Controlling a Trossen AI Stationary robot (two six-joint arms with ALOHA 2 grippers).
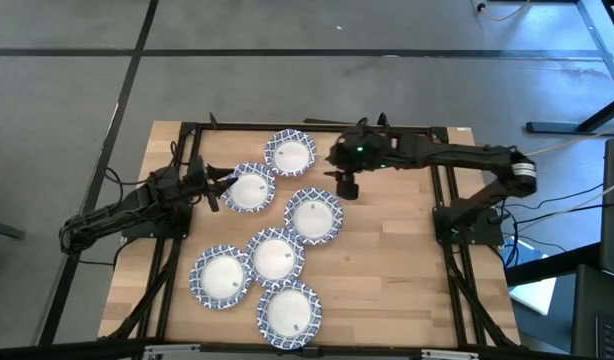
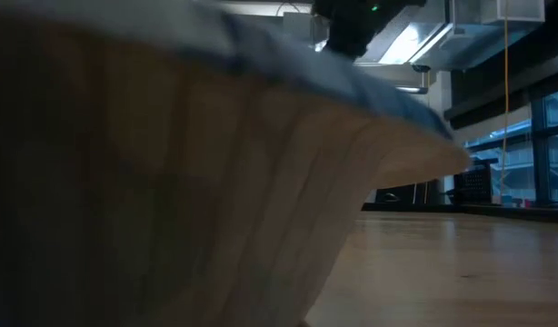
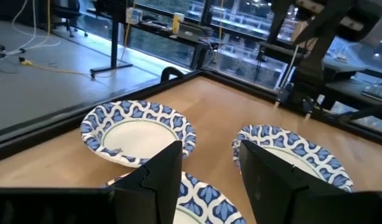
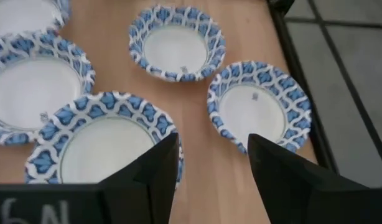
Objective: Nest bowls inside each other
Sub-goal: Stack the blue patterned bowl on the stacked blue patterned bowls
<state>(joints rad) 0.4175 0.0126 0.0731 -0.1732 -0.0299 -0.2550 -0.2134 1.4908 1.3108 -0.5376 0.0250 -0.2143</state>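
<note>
Six small round white bowls with blue-and-white patterned rims lie on the wooden worktop. The left hand, fingers spread, sits beside one bowl's rim; the right hand, fingers spread and empty, hovers over bare worktop to the right of the bowls.

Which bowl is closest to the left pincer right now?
The bowl second from the table's far edge, just beside the left pincer; its rim is next to the fingertips, while the others sit farther off.

Open right end effector beside roughly five patterned bowls.
</note>
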